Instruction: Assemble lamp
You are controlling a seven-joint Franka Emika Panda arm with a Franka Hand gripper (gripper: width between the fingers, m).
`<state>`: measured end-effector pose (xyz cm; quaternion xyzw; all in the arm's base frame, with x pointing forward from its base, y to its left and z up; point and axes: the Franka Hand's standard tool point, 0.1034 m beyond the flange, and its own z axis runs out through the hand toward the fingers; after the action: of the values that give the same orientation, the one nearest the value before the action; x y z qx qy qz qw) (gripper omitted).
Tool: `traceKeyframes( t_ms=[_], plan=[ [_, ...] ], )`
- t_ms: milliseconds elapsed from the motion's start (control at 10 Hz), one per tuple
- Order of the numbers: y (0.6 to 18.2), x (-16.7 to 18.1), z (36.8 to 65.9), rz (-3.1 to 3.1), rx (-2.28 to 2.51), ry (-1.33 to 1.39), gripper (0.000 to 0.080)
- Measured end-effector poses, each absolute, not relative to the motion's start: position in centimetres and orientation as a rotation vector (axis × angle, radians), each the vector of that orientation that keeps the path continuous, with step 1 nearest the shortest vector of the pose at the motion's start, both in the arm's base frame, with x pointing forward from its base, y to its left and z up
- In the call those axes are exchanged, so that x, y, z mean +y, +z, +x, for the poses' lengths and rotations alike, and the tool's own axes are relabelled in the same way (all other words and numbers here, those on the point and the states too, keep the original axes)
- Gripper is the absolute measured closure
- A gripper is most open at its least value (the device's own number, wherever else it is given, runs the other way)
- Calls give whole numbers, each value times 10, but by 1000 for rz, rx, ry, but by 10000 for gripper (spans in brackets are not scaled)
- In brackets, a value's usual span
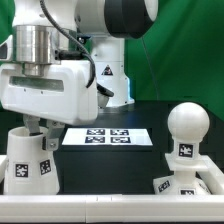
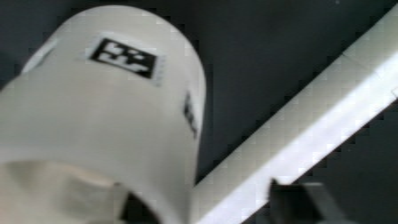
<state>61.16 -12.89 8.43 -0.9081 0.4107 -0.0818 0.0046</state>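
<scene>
Exterior view: a white Franka arm fills the upper left, its wrist block hanging low over a white tapered lamp shade (image 1: 30,160) that stands on the dark table (image 1: 110,160) at the near left. The gripper (image 1: 40,130) reaches down to the shade's top; 2 grey fingers show at the rim, but whether the fingers pinch the shade cannot be told here. The shade carries 2 visible square tags. Behind it, mid-table, lies the flat marker board (image 1: 107,136) with 4 tags. At the near right, the round-headed bulb (image 1: 186,130) stands upright in the lamp base (image 1: 180,186), well apart from the shade.

Wrist view: the shade (image 2: 107,110) fills the left half of the frame up close, 2 tags on its wall, one seen edge-on. A white straight edge (image 2: 320,120) crosses diagonally beside it. The fingers are too dim and blurred to judge their spread.
</scene>
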Motion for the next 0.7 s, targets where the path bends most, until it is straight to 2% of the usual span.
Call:
traceKeyframes(
  t_ms=[100,200,400,500,700],
  plan=[
    [84,-129,612,-2844,1286,-257,669],
    [85,-129,613,-2844,1286,-262,758],
    [86,-128,613,-2844,1284,-262,758],
    [98,-117,615,-2818,1276,-276,758],
    [140,-78,603,-2693,1281,-334,758]
  ],
)
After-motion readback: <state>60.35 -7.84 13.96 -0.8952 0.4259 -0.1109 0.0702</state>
